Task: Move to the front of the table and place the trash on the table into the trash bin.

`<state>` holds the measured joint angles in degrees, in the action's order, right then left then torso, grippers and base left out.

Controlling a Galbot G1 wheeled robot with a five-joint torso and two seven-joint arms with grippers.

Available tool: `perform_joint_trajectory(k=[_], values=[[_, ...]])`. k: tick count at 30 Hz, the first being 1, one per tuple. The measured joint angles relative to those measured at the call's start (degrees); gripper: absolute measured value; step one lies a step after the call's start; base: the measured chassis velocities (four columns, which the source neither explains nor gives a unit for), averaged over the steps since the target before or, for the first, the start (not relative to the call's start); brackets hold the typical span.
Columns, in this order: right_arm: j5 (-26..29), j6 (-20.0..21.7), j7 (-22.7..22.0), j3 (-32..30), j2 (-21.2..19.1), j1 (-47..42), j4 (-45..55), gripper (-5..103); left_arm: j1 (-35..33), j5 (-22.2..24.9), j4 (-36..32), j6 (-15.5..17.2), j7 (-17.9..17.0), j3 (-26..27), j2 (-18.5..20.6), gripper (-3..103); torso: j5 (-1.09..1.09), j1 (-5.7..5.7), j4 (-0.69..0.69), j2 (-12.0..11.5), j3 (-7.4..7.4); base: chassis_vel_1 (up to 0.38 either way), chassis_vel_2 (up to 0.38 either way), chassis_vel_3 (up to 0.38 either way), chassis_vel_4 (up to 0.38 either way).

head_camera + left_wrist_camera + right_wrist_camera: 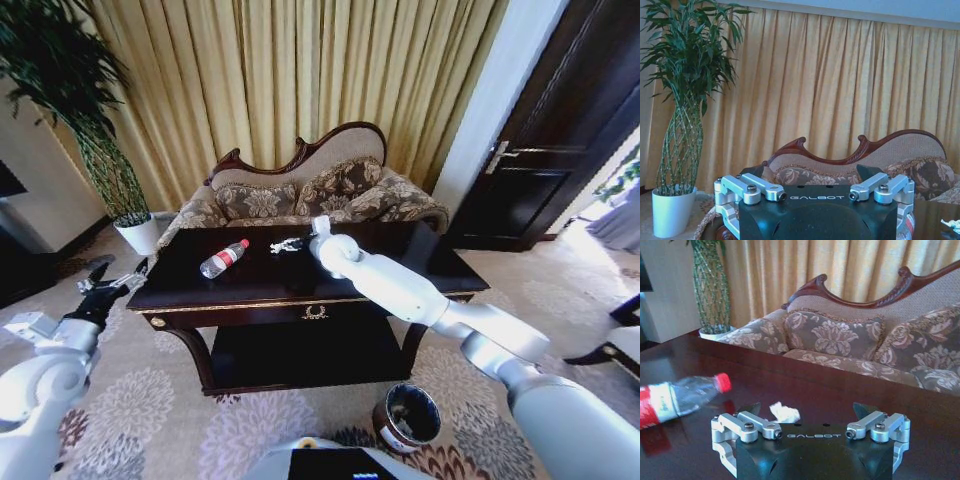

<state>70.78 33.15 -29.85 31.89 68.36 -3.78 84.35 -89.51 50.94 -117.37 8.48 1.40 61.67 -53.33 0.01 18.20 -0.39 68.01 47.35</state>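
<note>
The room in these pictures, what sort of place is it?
Probably a formal sitting room, perhaps in a hotel suite: an ornate carved sofa before long gold curtains, a glossy dark wooden table, and a potted plant in the corner.

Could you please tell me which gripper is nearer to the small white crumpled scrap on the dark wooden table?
The right. The right gripper hovers over the table, open fingers just short of the small white crumpled scrap. The left gripper waits beyond the table's left edge.
</note>
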Motion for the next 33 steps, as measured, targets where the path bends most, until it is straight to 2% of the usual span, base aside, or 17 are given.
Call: perform_joint_trajectory(k=[10,19,33], values=[[0.3,4.1,1.5,0.2,3.6,1.9,-2.5,100,-0.1,0.1,0.2,-0.1,0.7,0.2,0.1,100,0.0,0.0,0.0,0.0,0.0,0.0,0.0,0.0,0.0],[-1.0,4.2,1.4,0.0,7.1,2.0,-6.9,100,0.0,0.1,0.5,-0.2,1.2,0.0,0.4,100,0.01,0.0,0.0,0.0,0.0,0.0,0.0,0.0,0.0],[-3.8,3.1,2.3,-1.5,10.3,0.8,-13.2,100,0.4,0.1,0.9,-0.3,1.5,-0.2,0.7,100,0.01,0.0,-0.01,0.0,0.0,0.0,0.0,0.0,0.0]])
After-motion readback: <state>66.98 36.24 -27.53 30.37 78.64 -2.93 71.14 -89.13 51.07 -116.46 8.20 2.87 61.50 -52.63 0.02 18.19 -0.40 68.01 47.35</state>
